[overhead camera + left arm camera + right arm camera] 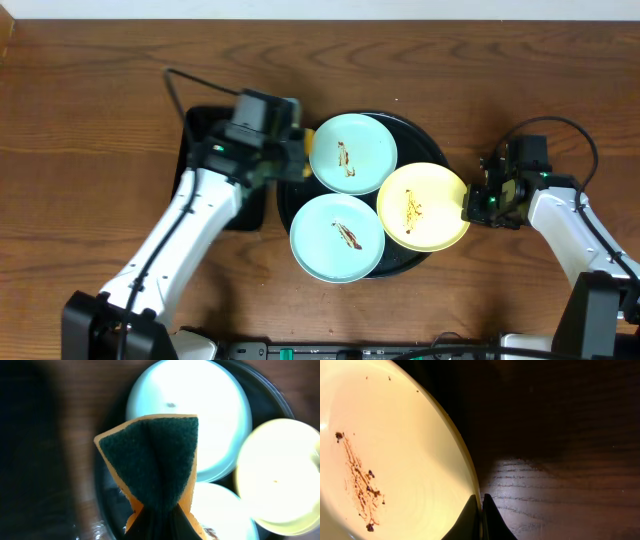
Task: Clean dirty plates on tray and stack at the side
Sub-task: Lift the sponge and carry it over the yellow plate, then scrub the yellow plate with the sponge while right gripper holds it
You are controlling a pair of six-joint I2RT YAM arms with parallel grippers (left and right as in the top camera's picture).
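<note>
Right wrist: right hand (pixel 481 503), nearly closed, pinches the yellow plate (pixel 400 455).

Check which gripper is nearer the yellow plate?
Right. The right gripper pinches the rim of the yellow plate; the left gripper, holding a sponge, is across the tray, left of the far aqua plate.
</note>
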